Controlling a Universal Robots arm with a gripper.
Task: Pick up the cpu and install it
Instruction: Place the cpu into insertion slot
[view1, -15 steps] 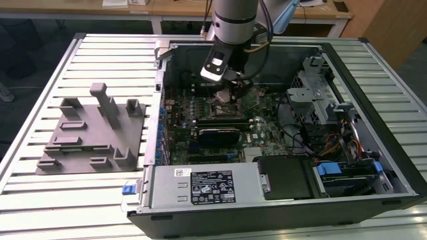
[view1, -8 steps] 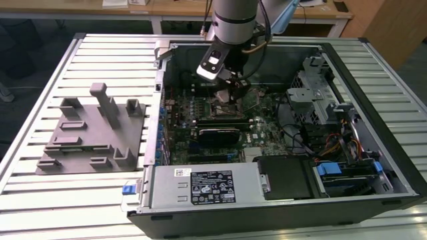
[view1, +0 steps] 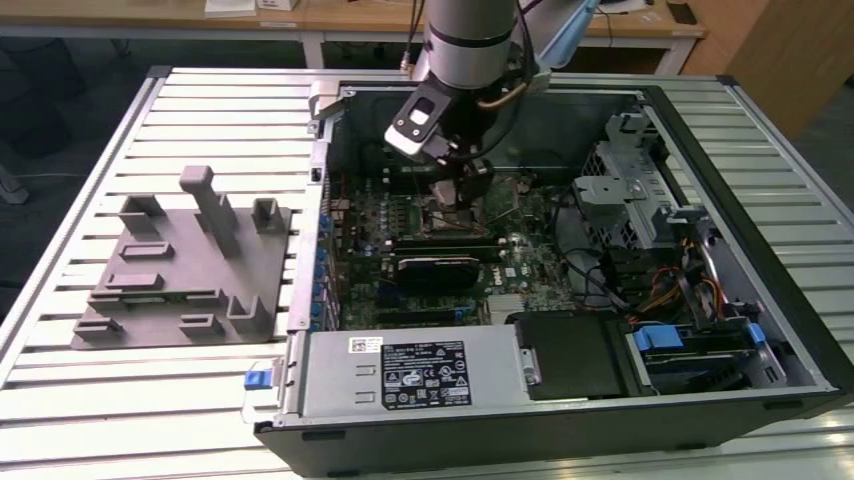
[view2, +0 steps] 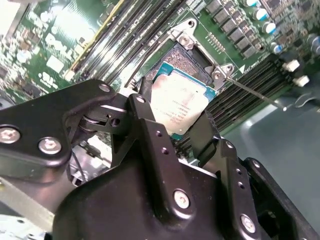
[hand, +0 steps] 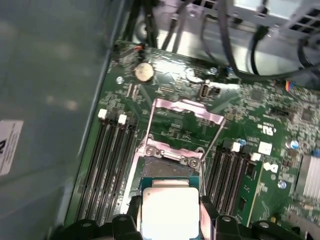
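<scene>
Position: the cpu (view2: 180, 102) (hand: 170, 210) sits between the two black fingers of the gripper (view2: 175, 120) (hand: 170, 221), metal top facing the cameras in both wrist views. The jaws are about half open, on two opposite edges of the cpu and hold it. It lies directly over the near part of the open socket (hand: 167, 169) (view2: 194, 56); whether it touches the socket cannot be told. The socket's metal hold-down frame (hand: 187, 112) stands swung open on the far side. Memory slots (hand: 112, 160) run along both sides of the socket on the green circuit board (hand: 260, 105). In the exterior view the arm (view1: 470, 40) reaches down into the open computer case (view1: 534, 440), gripper (view1: 461, 188) low over the board. The case lies on a slatted metal counter (view1: 80, 400). A grey holder block (view1: 174, 290) stands on the counter to the exterior view's left, apart from the case.
</scene>
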